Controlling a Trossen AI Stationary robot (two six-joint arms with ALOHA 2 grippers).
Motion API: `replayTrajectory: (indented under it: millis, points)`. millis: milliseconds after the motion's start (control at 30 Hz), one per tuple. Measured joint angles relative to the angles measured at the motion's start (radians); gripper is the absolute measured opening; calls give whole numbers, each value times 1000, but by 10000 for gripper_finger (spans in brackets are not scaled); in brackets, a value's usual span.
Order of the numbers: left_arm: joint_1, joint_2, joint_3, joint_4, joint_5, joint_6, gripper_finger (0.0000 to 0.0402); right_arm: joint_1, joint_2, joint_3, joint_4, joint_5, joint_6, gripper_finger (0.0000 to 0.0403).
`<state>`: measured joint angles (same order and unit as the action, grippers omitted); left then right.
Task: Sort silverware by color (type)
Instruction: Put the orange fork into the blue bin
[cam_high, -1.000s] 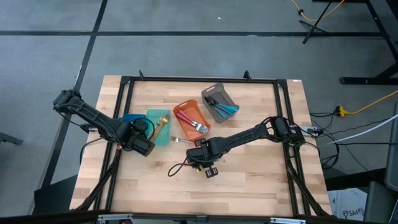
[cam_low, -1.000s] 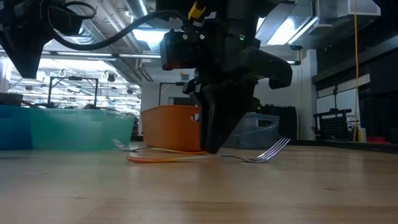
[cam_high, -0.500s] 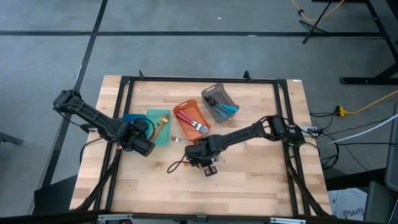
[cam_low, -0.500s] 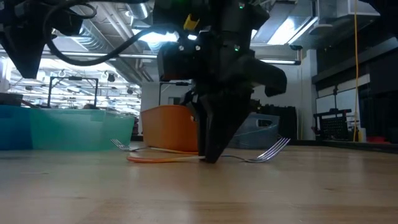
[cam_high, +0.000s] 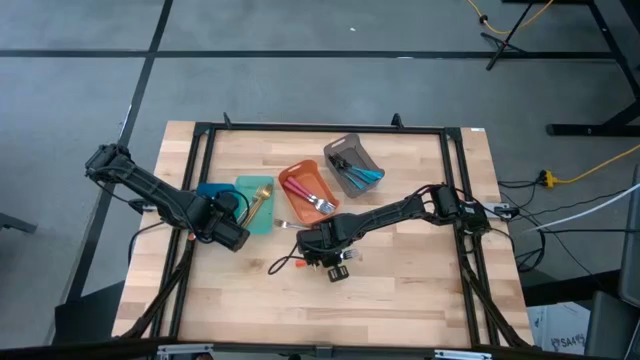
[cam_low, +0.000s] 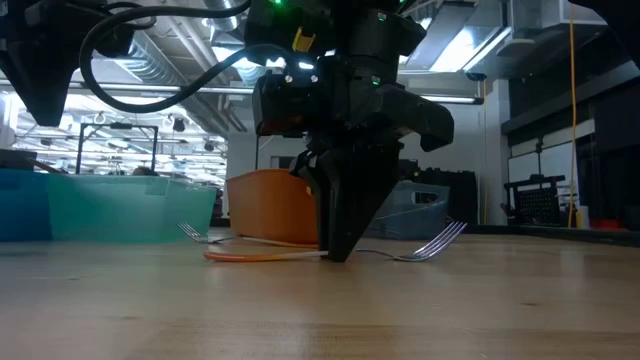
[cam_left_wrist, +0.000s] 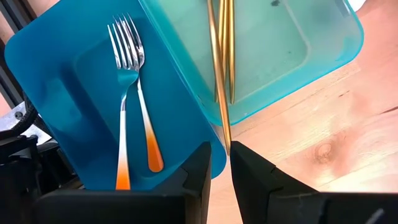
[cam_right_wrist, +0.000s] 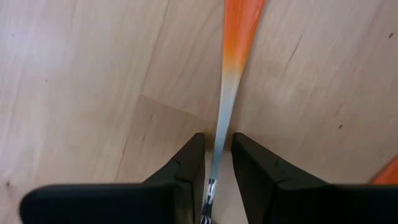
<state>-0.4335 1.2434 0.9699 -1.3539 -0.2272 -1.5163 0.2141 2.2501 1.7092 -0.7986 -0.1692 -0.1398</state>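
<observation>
At the left of the high view, the left tool (cam_high: 232, 236) is seen at the edge of the blue bin (cam_high: 210, 190), with the teal bin (cam_high: 262, 213) just beside it. Its fingers are nearly pressed together above the end of a gold utensil (cam_left_wrist: 219, 68), with nothing between them. Two orange-handled forks (cam_left_wrist: 127, 106) lie in the blue bin.

Toward centre frame, the right tool (cam_high: 318, 247) is lowered onto the table (cam_high: 420, 290). An orange-handled utensil (cam_right_wrist: 231, 81) lies flat between its narrowly parted fingers (cam_right_wrist: 186, 167), along the thin metal neck.

The piece is judged light, stiff and slippery, lying low on the wood. A hold on the neck near the handle looks best, though it may pivot.
</observation>
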Motion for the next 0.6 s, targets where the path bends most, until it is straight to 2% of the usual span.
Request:
replayTrajectory:
  millis: [267, 600]
  points:
    - [0, 0, 0, 12, 0, 0, 53, 0, 1, 0, 0, -6, -1, 8]
    - [0, 0, 0, 40, 0, 1, 53, 2, 4, 14, -8, 1, -34, 4]
